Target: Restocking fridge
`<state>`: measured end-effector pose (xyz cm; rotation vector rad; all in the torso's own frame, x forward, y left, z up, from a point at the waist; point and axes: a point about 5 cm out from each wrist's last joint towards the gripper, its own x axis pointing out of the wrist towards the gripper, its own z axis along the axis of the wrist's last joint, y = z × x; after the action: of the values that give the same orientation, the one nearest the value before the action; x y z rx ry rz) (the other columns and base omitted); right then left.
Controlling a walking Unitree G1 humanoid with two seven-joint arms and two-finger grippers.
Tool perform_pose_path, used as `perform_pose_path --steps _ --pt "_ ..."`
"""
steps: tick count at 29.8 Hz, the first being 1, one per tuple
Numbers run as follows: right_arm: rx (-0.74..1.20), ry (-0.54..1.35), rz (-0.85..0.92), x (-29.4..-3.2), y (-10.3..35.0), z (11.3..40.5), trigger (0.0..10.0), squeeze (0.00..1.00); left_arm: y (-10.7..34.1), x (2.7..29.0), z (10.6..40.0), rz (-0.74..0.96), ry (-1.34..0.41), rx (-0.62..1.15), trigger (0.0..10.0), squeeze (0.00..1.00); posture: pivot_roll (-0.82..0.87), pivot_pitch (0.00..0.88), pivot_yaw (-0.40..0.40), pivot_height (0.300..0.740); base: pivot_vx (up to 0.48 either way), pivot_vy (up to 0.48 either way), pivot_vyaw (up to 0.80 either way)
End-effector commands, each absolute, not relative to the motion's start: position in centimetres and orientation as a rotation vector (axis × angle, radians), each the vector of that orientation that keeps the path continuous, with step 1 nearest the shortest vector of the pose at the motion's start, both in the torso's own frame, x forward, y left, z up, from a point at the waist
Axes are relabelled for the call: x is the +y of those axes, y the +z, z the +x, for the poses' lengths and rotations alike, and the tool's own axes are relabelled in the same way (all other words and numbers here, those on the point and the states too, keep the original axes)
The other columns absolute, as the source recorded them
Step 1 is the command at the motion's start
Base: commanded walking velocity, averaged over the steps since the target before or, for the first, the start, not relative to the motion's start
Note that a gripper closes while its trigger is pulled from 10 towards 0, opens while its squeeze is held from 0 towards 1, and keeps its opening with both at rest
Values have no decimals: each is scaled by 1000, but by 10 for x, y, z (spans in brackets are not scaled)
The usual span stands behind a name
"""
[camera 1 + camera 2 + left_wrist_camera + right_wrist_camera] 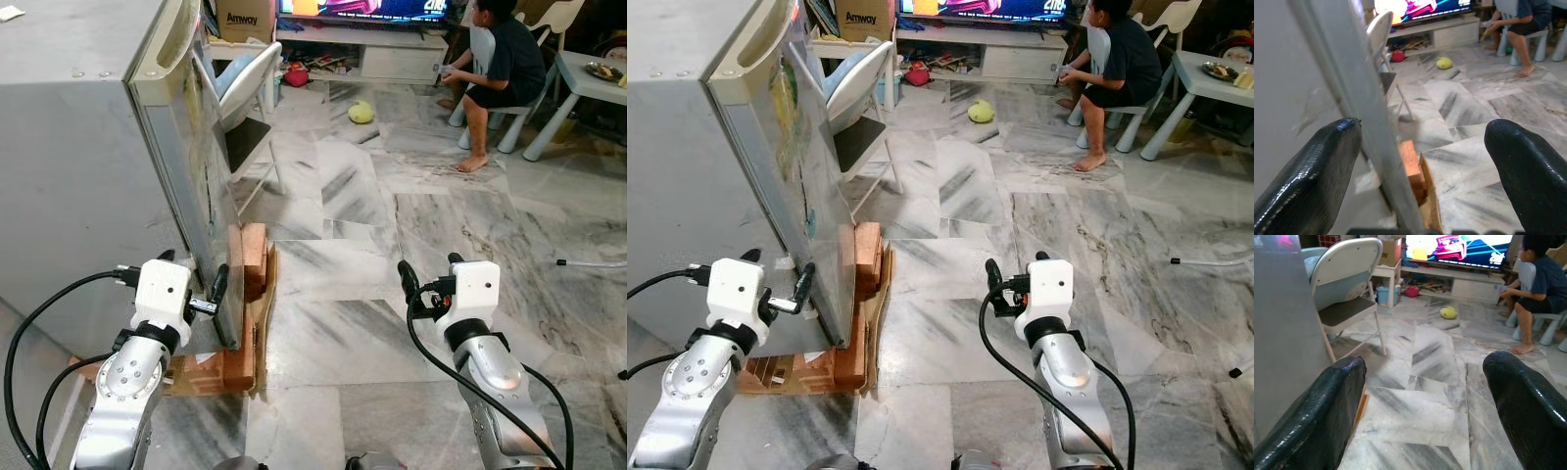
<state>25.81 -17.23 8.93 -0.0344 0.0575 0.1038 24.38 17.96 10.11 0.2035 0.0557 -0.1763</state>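
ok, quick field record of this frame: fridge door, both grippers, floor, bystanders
fridge door: fridge door edge sits beyond the left gripper's fingers
left gripper: left gripper open, in front of the door edge low down
right gripper: right gripper open, holding nothing, over the marble floor
under fridge: bricks and cardboard
floor: folding chair, yellow ball
person: seated person facing the TV
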Motion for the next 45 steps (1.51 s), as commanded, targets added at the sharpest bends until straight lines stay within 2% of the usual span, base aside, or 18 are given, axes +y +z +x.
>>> perform_pose_path --steps 1,8,12,22,28,36,45 --pt "58 87 -41 -177 89 260 10000 0 107 177 245 212 -189 28 10000 0 21 36 -22 740 480 0 0" --pt "57 87 -43 -177 89 262 10000 0 106 177 242 206 -189 29 10000 0 26 33 -25 740 393 0 0" --pt "58 91 -44 -177 88 262 10000 0 101 186 238 188 -103 43 10000 0 28 32 -27 740 0 0 0" --pt "62 90 -54 -178 86 261 10000 0 88 195 227 187 -64 95 10000 0 28 45 -32 740 0 0 0" --pt "61 90 -61 -177 86 261 10000 0 85 195 234 169 -56 108 10000 0 21 46 -35 740 0 0 0" --pt "169 59 -130 -180 68 257 10000 0 84 176 253 124 -228 135 10000 0 12 49 -33 740 0 0 0" --pt "227 48 -176 -180 57 252 10000 0 80 176 276 126 -214 164 10000 0 -7 50 -18 740 0 0 0"
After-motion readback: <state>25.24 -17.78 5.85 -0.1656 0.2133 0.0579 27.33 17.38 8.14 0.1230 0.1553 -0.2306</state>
